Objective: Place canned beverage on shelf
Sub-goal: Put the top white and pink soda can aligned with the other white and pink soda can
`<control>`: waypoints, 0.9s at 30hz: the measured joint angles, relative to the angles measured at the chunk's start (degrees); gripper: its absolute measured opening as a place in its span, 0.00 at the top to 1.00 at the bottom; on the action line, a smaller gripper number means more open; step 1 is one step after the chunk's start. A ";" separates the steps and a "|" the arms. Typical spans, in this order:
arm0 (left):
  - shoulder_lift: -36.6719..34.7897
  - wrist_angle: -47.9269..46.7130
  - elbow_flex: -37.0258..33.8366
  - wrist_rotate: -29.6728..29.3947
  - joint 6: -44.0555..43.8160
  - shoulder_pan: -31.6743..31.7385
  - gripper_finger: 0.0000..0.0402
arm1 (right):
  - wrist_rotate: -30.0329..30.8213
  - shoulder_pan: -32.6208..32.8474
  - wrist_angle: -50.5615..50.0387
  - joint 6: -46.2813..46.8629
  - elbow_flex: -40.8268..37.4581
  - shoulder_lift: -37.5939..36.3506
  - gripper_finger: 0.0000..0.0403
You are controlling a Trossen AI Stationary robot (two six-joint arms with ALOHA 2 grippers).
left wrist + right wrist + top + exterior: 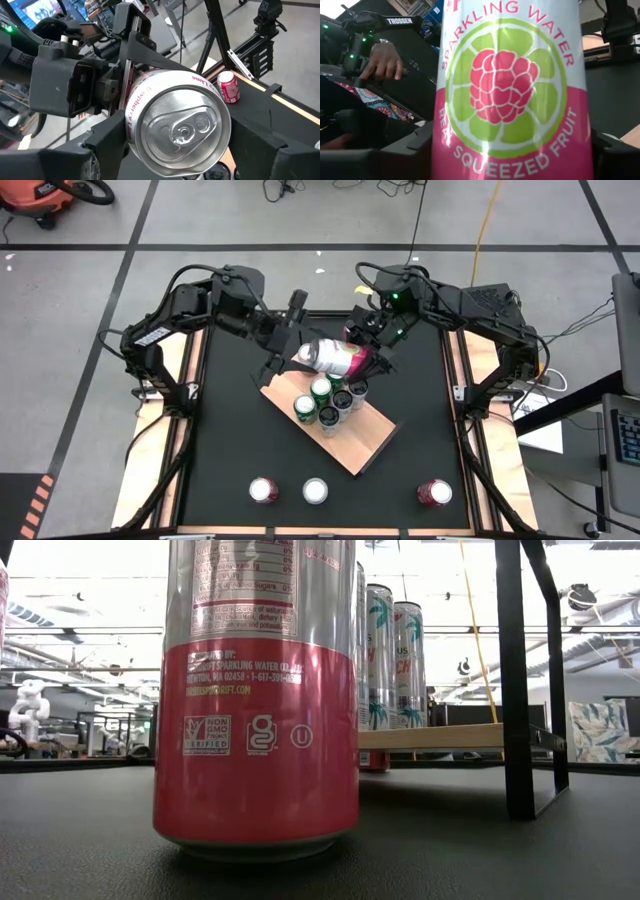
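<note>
Raspberry-lime can (335, 357) lies sideways in air above far end of shelf (360, 442), between my grippers. Left gripper (283, 350) clamps its top end; right gripper (372, 350) clasps its body. At least six cans (327, 400) stand on shelf below.

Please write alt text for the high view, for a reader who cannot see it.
Both grippers, left and right, meet at a tilted pink-and-white can above the wooden shelf, which holds at least six upright cans. Three more cans stand along the black table's near edge.
</note>
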 joint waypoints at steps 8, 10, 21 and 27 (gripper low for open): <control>-0.02 0.98 0.00 -3.46 -4.81 -0.20 0.26 | -0.52 -0.04 -0.09 -0.07 0.00 -0.06 0.33; -0.08 1.73 0.00 -4.65 -8.00 -0.21 0.23 | -0.16 -0.04 0.00 -0.36 0.00 -0.37 0.32; -1.85 2.30 0.07 -10.13 -20.83 -0.06 0.02 | 3.04 -1.20 0.71 0.14 0.02 -1.72 0.33; -6.21 -0.07 0.09 -17.91 -36.35 -0.06 0.03 | 9.06 -1.36 0.38 2.59 0.00 -3.76 0.34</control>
